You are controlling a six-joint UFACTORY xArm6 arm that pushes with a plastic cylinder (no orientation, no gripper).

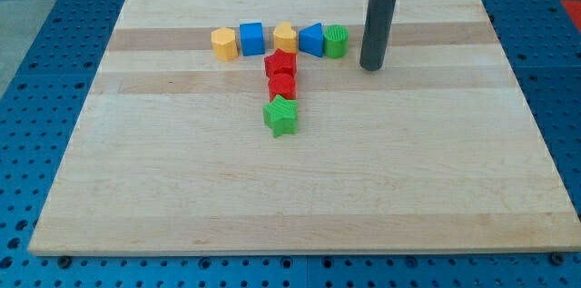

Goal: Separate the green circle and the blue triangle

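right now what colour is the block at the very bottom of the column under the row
Green: the green star-shaped block, below the two red blocks, seen in the camera view, the only one.

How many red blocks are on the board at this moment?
2. The upper red block sits just below the top row, under the yellow heart. The lower red block touches it from below, just above the green star. None seems hidden.

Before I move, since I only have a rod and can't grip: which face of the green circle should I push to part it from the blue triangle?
Push its top-left edge, toward the view's bottom right. The green circle touches the blue triangle on its left, so no gap opens there. My tip sits right of the circle and slightly lower; I'd probably circle round the top first.
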